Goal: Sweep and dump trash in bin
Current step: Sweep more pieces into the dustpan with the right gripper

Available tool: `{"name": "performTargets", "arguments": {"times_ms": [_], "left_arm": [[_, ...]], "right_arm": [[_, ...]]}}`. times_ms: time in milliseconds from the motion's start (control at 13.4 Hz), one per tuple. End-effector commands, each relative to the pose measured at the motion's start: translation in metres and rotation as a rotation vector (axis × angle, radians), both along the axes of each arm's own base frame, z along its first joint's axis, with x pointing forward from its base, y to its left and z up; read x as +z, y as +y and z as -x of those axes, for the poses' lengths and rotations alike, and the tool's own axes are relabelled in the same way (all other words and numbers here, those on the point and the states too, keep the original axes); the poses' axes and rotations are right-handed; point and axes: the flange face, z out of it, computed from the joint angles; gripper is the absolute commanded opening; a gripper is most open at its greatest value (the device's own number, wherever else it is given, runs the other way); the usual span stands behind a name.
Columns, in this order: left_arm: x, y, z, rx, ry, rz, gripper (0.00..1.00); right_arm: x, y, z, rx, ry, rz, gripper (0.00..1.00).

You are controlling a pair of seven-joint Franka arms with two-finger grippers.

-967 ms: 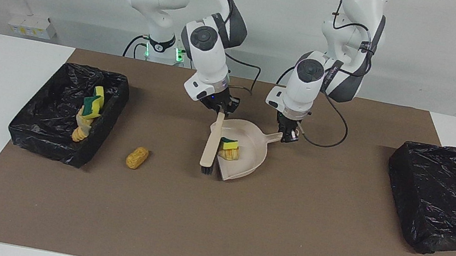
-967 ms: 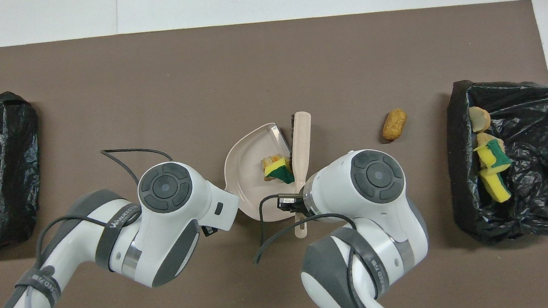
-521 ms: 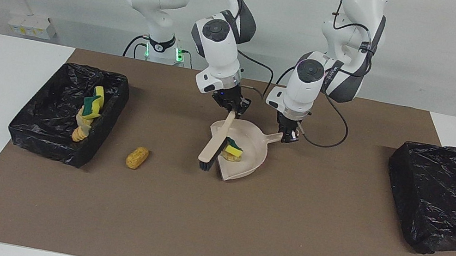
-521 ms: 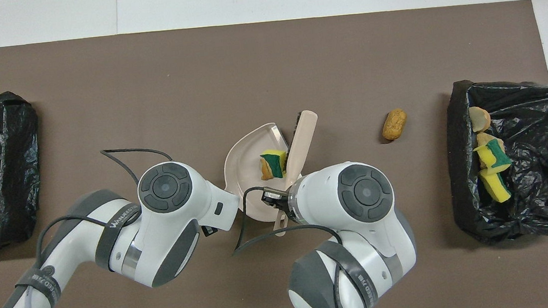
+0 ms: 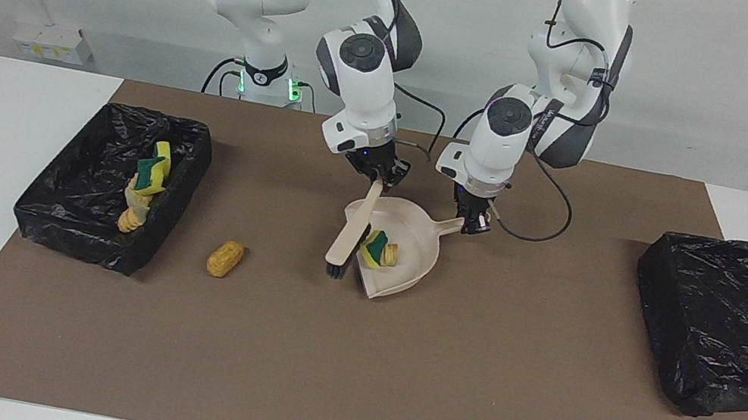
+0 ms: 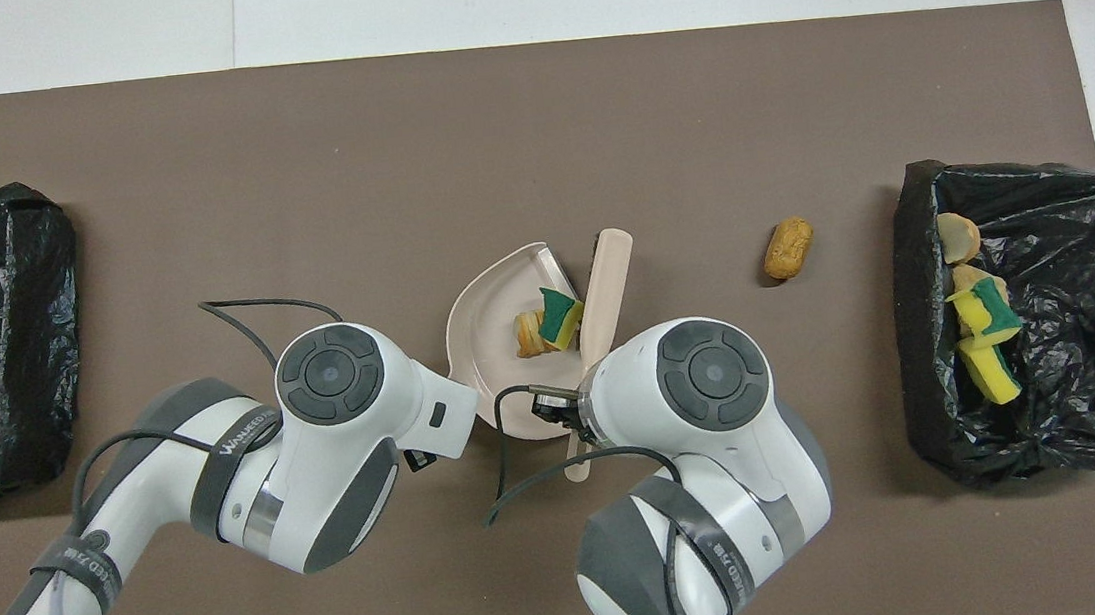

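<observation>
While our right jaws (image 5: 375, 178) clamp the brush (image 5: 348, 236) and left jaws (image 5: 473, 224) the dustpan (image 5: 413, 248), trash (image 5: 378, 249) sits in the pan. Overhead, one bread piece (image 6: 788, 247) lies near the bin (image 6: 1072, 438); we sweep it next.

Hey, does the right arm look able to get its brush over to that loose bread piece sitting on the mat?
Probably yes. The right gripper is shut on the brush, and only bare mat lies between its bristles and the bread piece, on that arm's own end.
</observation>
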Motion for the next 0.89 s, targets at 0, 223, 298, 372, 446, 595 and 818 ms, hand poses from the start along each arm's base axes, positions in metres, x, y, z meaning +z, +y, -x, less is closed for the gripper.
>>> {"name": "performTargets", "arguments": {"times_ms": [0,223,298,372,446,595,818], "left_arm": [[-0.008,0.005,0.000,0.030,-0.012,0.002,0.00],[-0.008,0.006,-0.001,0.032,-0.013,0.003,0.00],[-0.008,0.006,-0.001,0.032,-0.013,0.003,0.00],[-0.008,0.006,-0.001,0.032,-0.018,0.006,0.00],[-0.007,0.006,-0.002,0.043,-0.023,0.010,0.00],[-0.007,0.004,-0.003,0.065,-0.030,0.017,0.00],[-0.007,0.006,-0.004,0.069,-0.030,0.017,0.00]], "right_arm": [[0.018,0.001,-0.011,-0.044,0.023,-0.040,0.00],[0.033,0.009,-0.026,-0.062,0.085,-0.023,0.00],[0.034,0.009,-0.026,-0.049,0.073,-0.011,0.00],[0.034,0.012,-0.025,-0.025,0.055,0.000,0.00],[0.035,0.011,-0.024,-0.003,0.051,0.004,0.00],[0.039,0.010,-0.025,0.018,0.040,0.000,0.00],[0.040,0.008,-0.025,0.045,0.038,-0.001,0.00]]}}
